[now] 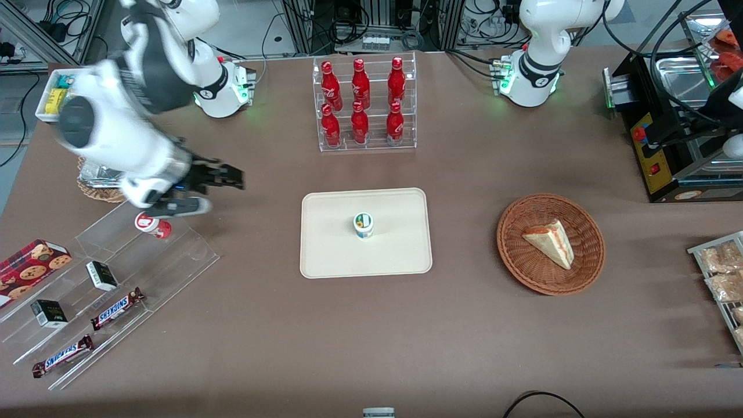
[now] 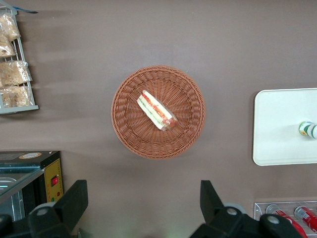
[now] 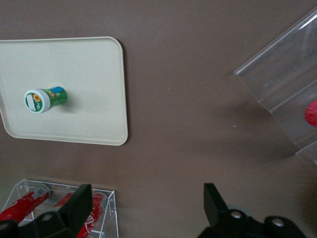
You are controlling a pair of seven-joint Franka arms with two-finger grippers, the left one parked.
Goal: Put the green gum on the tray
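Front view: small white bottle of green gum with the green-marked lid (image 1: 363,224) standing upright about mid-tray, on the flat cream-beige rectangular tray with rounded corners (image 1: 331,244), itself roughly central on the brown table (image 1: 464,325). Black two-finger gripper (image 1: 232,177) up above bare table near the working arm's end, well apart from the tray, fingers spread wide with nothing between them. Just beside it, a red-and-white bottle (image 1: 153,225) on the clear acrylic stepped shelf (image 1: 174,255). Clear rack of red soda bottles (image 1: 363,104) toward the table's edge farthest from the camera, round brown wicker basket (image 1: 586,255) holding a sandwich wedge (image 1: 550,241) toward the parked arm's end.

Left wrist view: same basket (image 2: 124,124), sandwich (image 2: 156,110), plus the tray's edge (image 2: 270,129) with the gum bottle (image 2: 308,129) on it.

Right wrist view: gum (image 3: 44,99) upright on the tray (image 3: 94,69), away from its rim. Fingers (image 3: 79,201) wide apart, holding nothing, over bare table; corner of the acrylic shelf (image 3: 282,84) and soda rack (image 3: 64,208) peeking in.
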